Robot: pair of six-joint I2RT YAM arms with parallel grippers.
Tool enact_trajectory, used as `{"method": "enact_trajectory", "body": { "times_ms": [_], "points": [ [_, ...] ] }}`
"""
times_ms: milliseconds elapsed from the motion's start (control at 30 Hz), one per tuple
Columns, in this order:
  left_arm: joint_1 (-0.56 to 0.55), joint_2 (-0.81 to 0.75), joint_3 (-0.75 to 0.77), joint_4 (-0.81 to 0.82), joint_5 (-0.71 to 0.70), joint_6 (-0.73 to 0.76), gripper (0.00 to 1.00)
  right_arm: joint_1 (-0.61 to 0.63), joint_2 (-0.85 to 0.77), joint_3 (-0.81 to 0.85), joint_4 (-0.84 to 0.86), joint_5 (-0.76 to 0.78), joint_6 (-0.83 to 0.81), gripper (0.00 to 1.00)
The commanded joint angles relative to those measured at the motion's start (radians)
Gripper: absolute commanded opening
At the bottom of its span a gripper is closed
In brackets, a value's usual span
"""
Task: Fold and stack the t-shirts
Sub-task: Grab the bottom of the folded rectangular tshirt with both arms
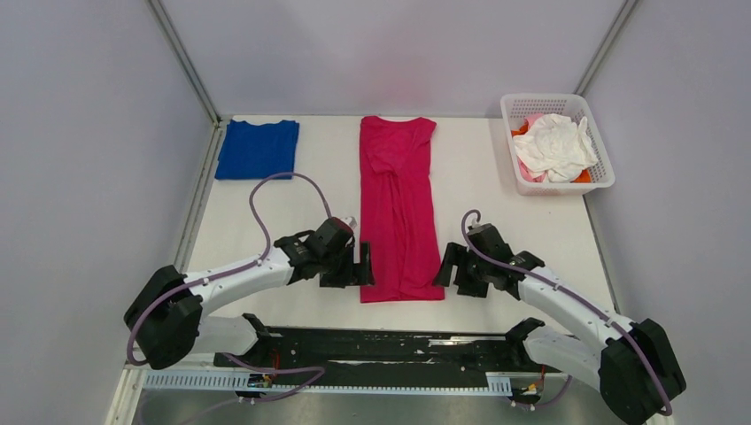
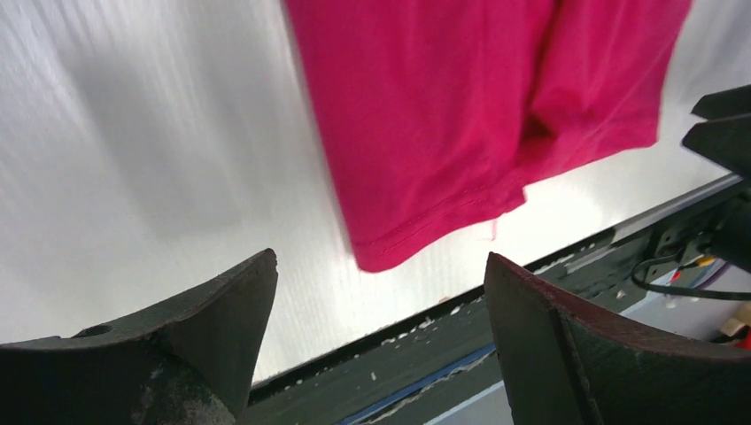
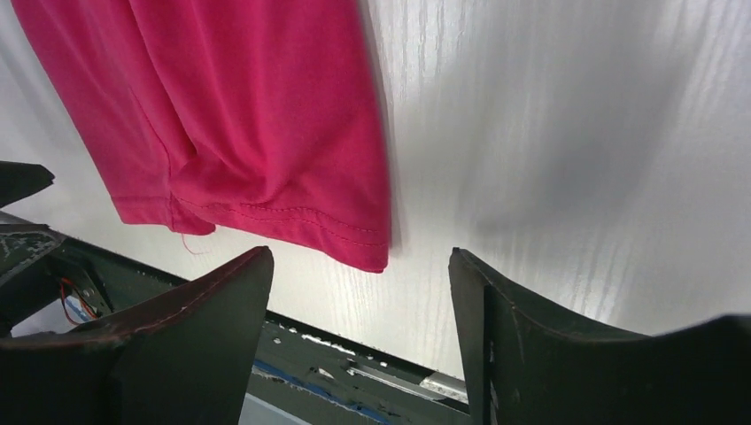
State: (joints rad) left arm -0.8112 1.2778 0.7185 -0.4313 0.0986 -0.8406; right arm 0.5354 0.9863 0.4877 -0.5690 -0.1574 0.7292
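Magenta-pink t-shirt — soft, creased, a long narrow strip — on smooth table.

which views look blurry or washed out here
top external: sharp, evenly lit, pink shirt crisp; left wrist: table streaked with blur, glare by the hem; right wrist: table smeared and bright on the right, shirt edge soft

- a spread t-shirt lies lengthwise along the desk's middle.
- a folded t-shirt lies at the far left corner.
- a basket at the far right holds crumpled t-shirts.
- the left hand and right hand flank the spread t-shirt's near hem.
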Motion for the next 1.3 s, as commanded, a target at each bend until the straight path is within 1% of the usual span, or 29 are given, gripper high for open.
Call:
{"method": "enact_trajectory", "body": {
  "times_ms": [0, 67, 167, 233, 333, 367, 467, 500, 533, 733, 833, 967, 1033, 1100, 1133, 1200, 1233, 1267],
  "points": [
    [-0.021, -0.046, -0.072, 0.012, 0.021, -0.064, 0.92, -0.003, 0.051, -0.016, 0.064, -0.084, 0.004, 0.69],
    [-0.024, -0.044, -0.105, 0.045, 0.035, -0.075, 0.89, -0.003, 0.076, -0.021, 0.072, -0.087, 0.01, 0.63],
    [-0.024, -0.03, -0.138, 0.117, 0.062, -0.088, 0.81, -0.003, 0.111, -0.028, 0.086, -0.087, 0.015, 0.59],
    [-0.026, -0.011, -0.145, 0.145, 0.083, -0.088, 0.79, -0.003, 0.128, -0.039, 0.096, -0.072, 0.028, 0.55],
    [-0.027, 0.025, -0.152, 0.165, 0.108, -0.088, 0.76, -0.003, 0.147, -0.06, 0.124, -0.062, 0.048, 0.49],
    [-0.028, 0.031, -0.155, 0.169, 0.114, -0.088, 0.73, -0.003, 0.152, -0.066, 0.135, -0.064, 0.052, 0.47],
    [-0.033, 0.055, -0.159, 0.167, 0.146, -0.086, 0.69, -0.003, 0.165, -0.071, 0.15, -0.087, 0.058, 0.4],
    [-0.034, 0.059, -0.159, 0.16, 0.152, -0.081, 0.67, -0.003, 0.167, -0.072, 0.153, -0.094, 0.059, 0.36],
    [-0.038, 0.065, -0.16, 0.156, 0.161, -0.077, 0.63, -0.003, 0.168, -0.075, 0.156, -0.1, 0.059, 0.35],
    [-0.044, 0.108, -0.162, 0.149, 0.171, -0.063, 0.54, -0.003, 0.152, -0.108, 0.171, -0.111, 0.078, 0.29],
    [-0.043, 0.137, -0.159, 0.152, 0.173, -0.061, 0.52, -0.002, 0.148, -0.108, 0.172, -0.114, 0.076, 0.29],
    [-0.043, 0.157, -0.154, 0.142, 0.135, -0.064, 0.5, -0.003, 0.153, -0.11, 0.172, -0.113, 0.066, 0.25],
    [-0.043, 0.168, -0.148, 0.126, 0.11, -0.066, 0.45, -0.003, 0.158, -0.109, 0.172, -0.117, 0.061, 0.22],
    [-0.042, 0.181, -0.142, 0.108, 0.09, -0.069, 0.35, -0.003, 0.163, -0.111, 0.171, -0.117, 0.056, 0.18],
    [-0.043, 0.186, -0.129, 0.084, 0.086, -0.068, 0.31, -0.003, 0.163, -0.111, 0.172, -0.118, 0.056, 0.16],
    [-0.043, 0.198, -0.109, 0.053, 0.084, -0.06, 0.18, -0.003, 0.159, -0.114, 0.172, -0.125, 0.061, 0.11],
    [-0.043, 0.198, -0.109, 0.049, 0.086, -0.059, 0.05, -0.003, 0.154, -0.117, 0.171, -0.128, 0.062, 0.09],
    [-0.043, 0.195, -0.109, 0.047, 0.084, -0.06, 0.02, -0.003, 0.148, -0.119, 0.171, -0.133, 0.061, 0.06]
  ]
}}
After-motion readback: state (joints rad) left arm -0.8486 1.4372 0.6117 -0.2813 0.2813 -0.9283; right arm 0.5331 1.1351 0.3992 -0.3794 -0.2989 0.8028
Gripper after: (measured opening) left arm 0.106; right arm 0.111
